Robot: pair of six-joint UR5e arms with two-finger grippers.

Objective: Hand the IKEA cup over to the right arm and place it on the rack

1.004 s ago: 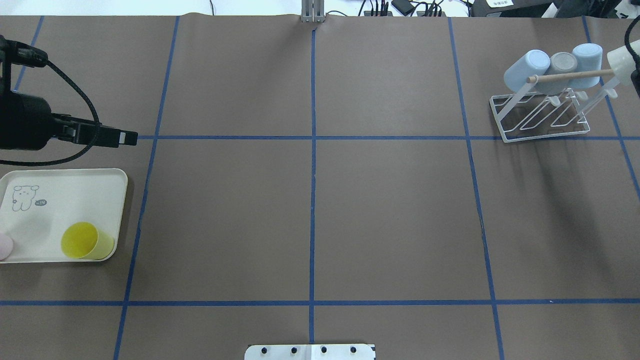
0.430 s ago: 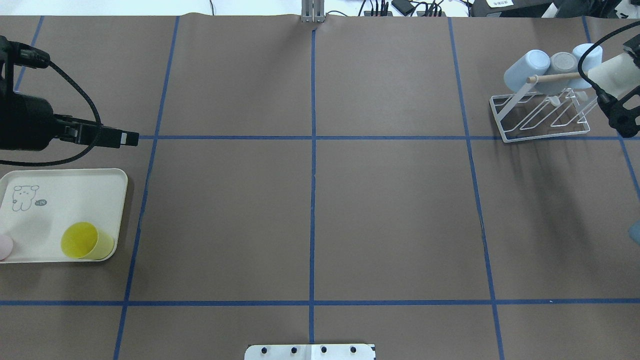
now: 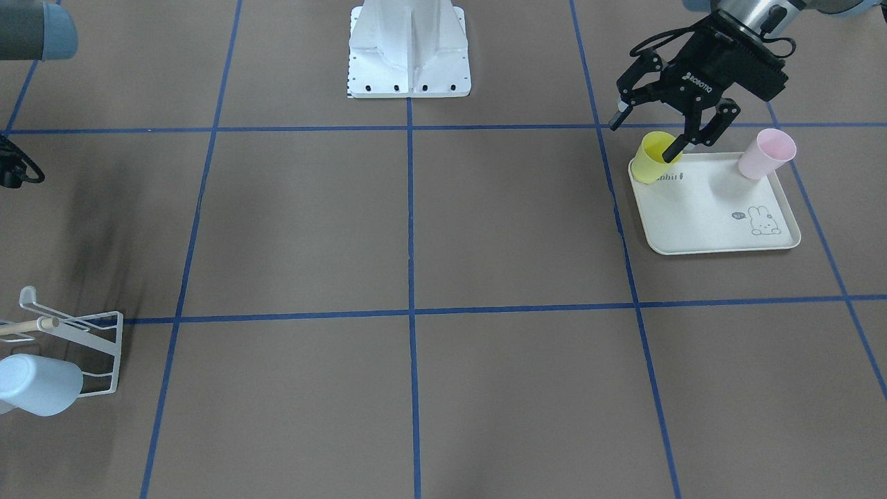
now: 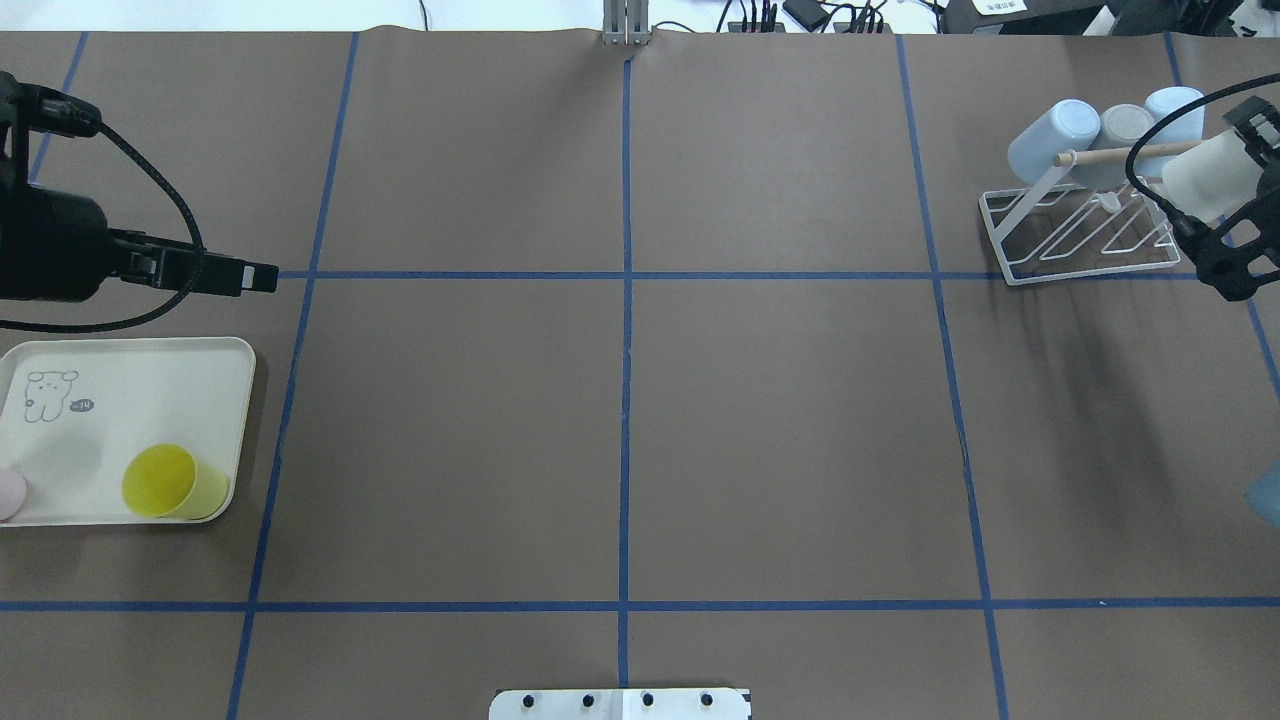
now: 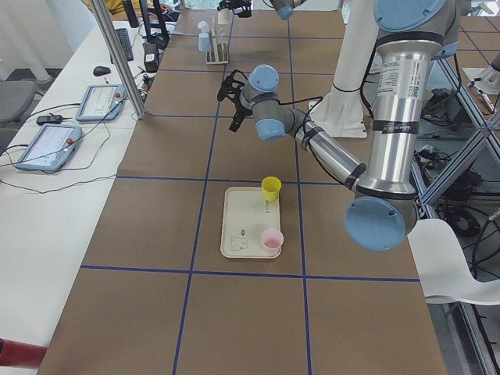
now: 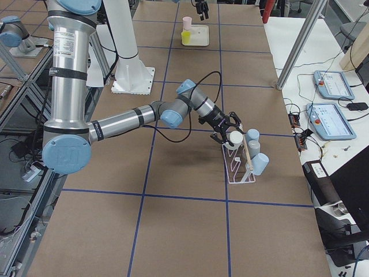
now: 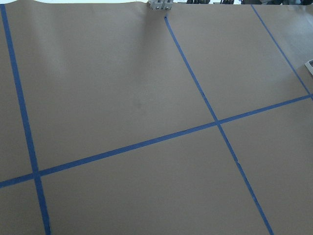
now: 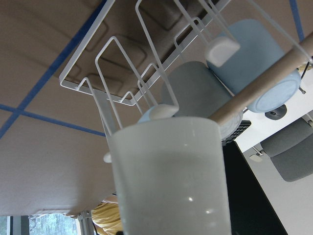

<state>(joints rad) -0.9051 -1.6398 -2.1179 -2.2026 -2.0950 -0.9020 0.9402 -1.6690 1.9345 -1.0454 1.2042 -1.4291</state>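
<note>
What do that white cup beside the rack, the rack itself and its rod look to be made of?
The white cup is probably plastic: its wall is smooth and slightly translucent, with small glossy highlights. The rack looks like thin bent metal wire with an even matt white coat; the metal is a guess from its thinness. The rod looks like bare light wood, pale tan and unpainted.

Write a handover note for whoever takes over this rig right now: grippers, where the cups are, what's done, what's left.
Left gripper: open, empty, raised near the rabbit tray, which holds a yellow cup and a pink cup.
Right gripper: shut on the white cup, held tilted at the rack, not yet on a prong.
Done: the hand-over. The light blue cups and a grey cup already sit on the rack.
Left: seat the white cup on a free prong, release, back off.
</note>
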